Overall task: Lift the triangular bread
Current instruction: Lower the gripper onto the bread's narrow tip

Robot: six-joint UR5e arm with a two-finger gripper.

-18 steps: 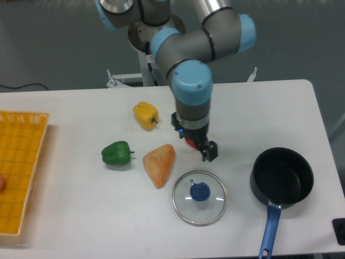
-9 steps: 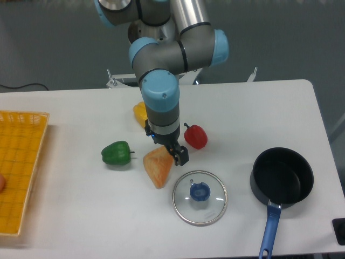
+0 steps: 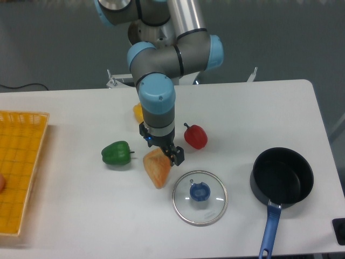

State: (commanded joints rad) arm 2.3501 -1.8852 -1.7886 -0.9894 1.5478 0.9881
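The triangular bread point(image 3: 156, 170) is an orange-tan wedge lying on the white table, its point toward the front. My gripper point(image 3: 171, 155) hangs right over the bread's upper right edge, one dark finger point(image 3: 178, 156) showing beside it. The fingers are open, but I cannot tell whether they touch the bread. The arm hides the bread's top corner.
A green pepper point(image 3: 117, 153) lies left of the bread. A red pepper point(image 3: 195, 136) lies right of the arm and a yellow pepper point(image 3: 138, 112) is mostly hidden behind it. A glass lid point(image 3: 200, 197), a black saucepan point(image 3: 281, 178) and a yellow basket point(image 3: 19, 168) also stand on the table point(image 3: 259, 108).
My gripper has swung left from above the red pepper to over the bread, uncovering the red pepper and covering the yellow one. The objects have not moved.
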